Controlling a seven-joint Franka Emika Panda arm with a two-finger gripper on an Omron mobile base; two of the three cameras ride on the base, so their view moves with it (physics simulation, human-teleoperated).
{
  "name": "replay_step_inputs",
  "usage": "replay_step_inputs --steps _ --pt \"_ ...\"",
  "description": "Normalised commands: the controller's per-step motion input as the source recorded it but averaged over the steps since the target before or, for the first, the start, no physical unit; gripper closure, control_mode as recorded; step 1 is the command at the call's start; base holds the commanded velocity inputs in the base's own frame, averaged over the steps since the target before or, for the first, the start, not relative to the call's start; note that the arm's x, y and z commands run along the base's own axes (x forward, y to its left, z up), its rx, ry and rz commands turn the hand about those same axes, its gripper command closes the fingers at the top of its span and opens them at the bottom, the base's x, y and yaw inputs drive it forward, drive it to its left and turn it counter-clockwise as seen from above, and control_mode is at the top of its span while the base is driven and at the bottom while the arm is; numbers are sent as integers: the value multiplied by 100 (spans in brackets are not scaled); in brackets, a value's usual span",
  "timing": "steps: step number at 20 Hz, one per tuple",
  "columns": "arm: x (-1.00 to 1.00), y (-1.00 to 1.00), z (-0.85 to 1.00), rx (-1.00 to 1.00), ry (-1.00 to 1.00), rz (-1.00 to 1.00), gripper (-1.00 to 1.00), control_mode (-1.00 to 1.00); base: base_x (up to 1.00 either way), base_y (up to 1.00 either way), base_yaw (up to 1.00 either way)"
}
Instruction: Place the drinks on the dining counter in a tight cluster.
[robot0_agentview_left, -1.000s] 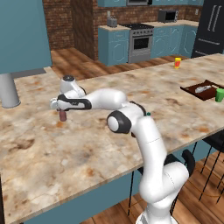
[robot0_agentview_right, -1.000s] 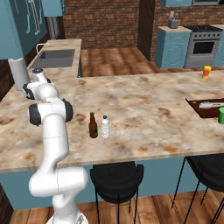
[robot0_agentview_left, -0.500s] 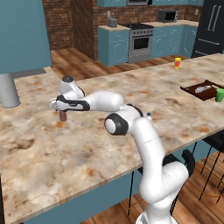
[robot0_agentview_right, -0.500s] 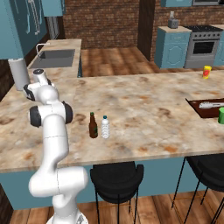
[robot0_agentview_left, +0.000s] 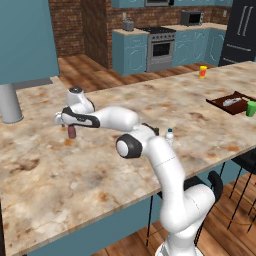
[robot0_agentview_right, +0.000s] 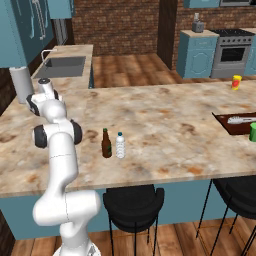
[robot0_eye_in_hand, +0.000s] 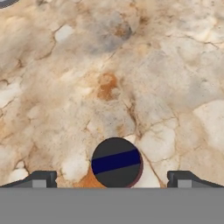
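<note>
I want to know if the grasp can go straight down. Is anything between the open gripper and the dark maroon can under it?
Nothing visible. In the hand view the dark maroon can sits between the open gripper fingertips, with bare beige marbled stone counter around it.

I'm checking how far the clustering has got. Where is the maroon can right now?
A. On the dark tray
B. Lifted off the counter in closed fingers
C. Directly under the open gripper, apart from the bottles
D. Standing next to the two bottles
C: the maroon can stands on the dining counter between the tips of the open gripper, far from the brown bottle and water bottle.
</note>
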Motion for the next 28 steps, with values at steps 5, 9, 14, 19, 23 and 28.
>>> replay_step_inputs --steps 5,9,14,19,23,28 --pt "0 0 0 0 0 0 -100 -100 0 0 0" --pt "0 0 0 0 0 0 -100 -100 0 0 0" --pt "1 0 0 -2 0 0 -100 -100 0 0 0" --pt "0 0 0 -7 0 0 -100 -100 0 0 0" --pt "1 0 0 -5 0 0 -100 -100 0 0 0" --pt "10 0 0 0 1 0 -100 -100 0 0 0"
